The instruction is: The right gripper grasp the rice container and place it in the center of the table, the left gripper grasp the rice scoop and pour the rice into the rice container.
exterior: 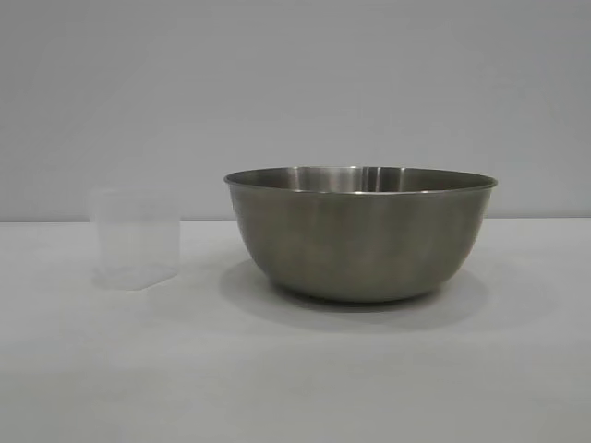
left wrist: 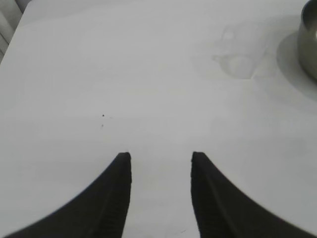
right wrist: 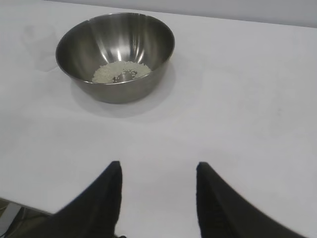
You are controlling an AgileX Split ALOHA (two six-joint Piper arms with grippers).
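A plain grey wall (exterior: 295, 92) rises behind everything.

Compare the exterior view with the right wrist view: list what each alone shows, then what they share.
Only the exterior view: the rice scoop in clear profile, standing upright apart from the rice container.
Only the right wrist view: the rice lying inside the container, and the right gripper with fingers apart, holding nothing.
Both: the rice container on the table.
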